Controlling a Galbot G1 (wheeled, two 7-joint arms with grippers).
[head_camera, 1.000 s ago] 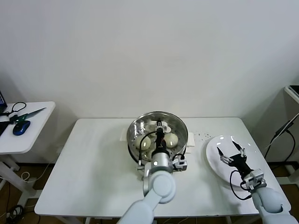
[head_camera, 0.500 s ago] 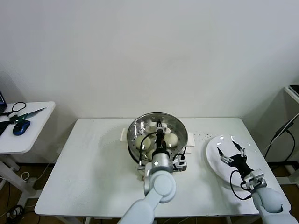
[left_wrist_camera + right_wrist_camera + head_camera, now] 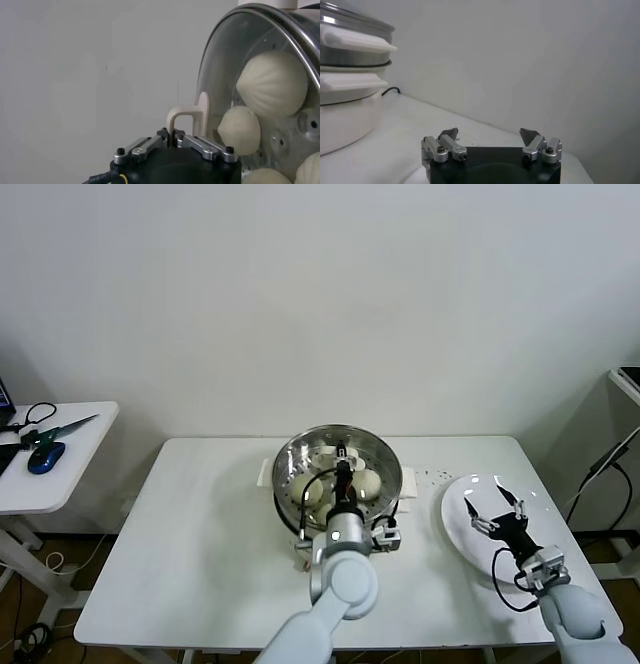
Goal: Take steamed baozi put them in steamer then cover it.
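The left gripper point(image 3: 342, 456) is over the steamer point(image 3: 296, 484), which sits near the back edge of the table point(image 3: 200, 534), about midway along it. Its fingers are closed on the white bar handle point(image 3: 189, 116) of the glass lid point(image 3: 385, 456), taking it from the side at its centre, probably so that the lid hangs level and its metal rim meets the steamer's rim all round. In the left wrist view the lid lies across the basket, and the buns point(image 3: 272, 82) show through the glass, cream-white and close together on the perforated steel bottom. So the buns are already inside, and the lid is on or just above the rim; I cannot tell whether it is fully seated. The task looks nearly done: what is left is to let go of the handle and lift clear.

The right gripper point(image 3: 495, 512) waits with its fingers spread wide and nothing between them, over the white plate point(image 3: 458, 529) at the right edge of the table. The plate appears bare, which fits all the buns having gone into the steamer
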